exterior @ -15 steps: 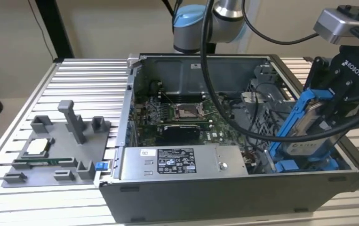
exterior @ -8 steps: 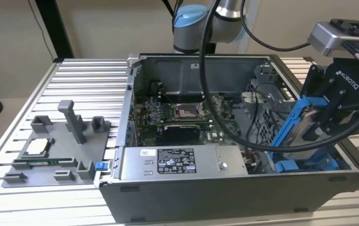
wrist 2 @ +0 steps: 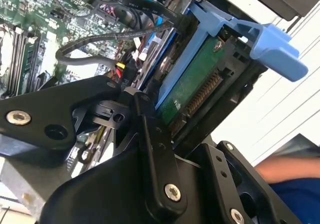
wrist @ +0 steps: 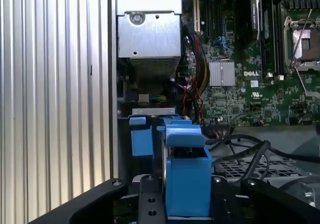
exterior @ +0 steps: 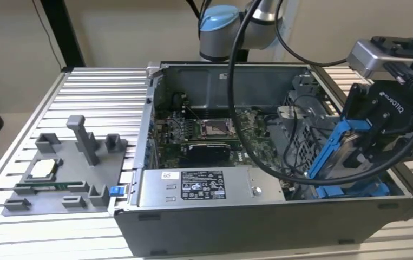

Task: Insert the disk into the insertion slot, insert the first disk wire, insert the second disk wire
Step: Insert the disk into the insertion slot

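— Three steps on our sheet. How many do we mark done?

— None, by our judgement. Entry one, disk [exterior: 334,149]: at three o'clock in the exterior view, on edge and tilted, blue caddy around it, raised above the open computer case [exterior: 264,227]. Not yet seated.

— Entry two?

— Insertion slot [exterior: 347,190]: at four o'clock, just beneath the disk, blue latch tabs [wrist: 142,136] showing. The disk's lower end is near the bay mouth. Whether they touch, we cannot tell.

— Wires?

— Both outstanding. In the second wrist view the disk's connector row is bare, and loose black cables [wrist 2: 100,44] lie over the motherboard [exterior: 214,130] beside it. Which of them serve the disk, we cannot tell.

— So we log the first step in hand and two waiting. The pincer?

— Entry three, pincer [exterior: 361,142]: clenched on the disk from both sides, jaws parted no wider than the drive's own thickness. We list nothing else in its grasp, and we see it touching no part of the case.
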{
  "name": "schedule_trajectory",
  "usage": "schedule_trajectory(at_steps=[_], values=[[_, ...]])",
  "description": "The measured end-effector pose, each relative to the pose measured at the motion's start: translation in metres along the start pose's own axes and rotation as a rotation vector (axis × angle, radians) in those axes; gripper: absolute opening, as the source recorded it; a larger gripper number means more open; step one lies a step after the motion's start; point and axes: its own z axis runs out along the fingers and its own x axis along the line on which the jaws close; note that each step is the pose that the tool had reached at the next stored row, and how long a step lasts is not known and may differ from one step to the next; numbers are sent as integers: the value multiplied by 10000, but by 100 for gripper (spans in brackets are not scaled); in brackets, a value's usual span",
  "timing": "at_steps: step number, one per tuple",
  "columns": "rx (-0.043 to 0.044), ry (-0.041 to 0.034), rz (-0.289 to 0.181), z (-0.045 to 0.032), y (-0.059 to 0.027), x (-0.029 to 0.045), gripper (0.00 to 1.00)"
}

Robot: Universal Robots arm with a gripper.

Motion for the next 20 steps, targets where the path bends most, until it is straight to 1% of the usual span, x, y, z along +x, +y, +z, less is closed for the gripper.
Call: schedule_trajectory(at_steps=[2,4,5,7,9,11,15,18,19,20], values=[[-1,1,-1,28,-2,0,0],[0,3,0,32,0,1,0],[-1,4,1,31,1,1,100],[-1,2,0,32,2,1,100],[-1,2,0,-1,6,0,100],[-1,-3,0,-62,14,-1,100],[-2,-12,-1,-216,31,-5,100],[-2,-19,-11,-312,42,-7,100],[-2,-18,-16,-331,44,-8,100],[-4,-21,-17,-331,44,-9,100]])
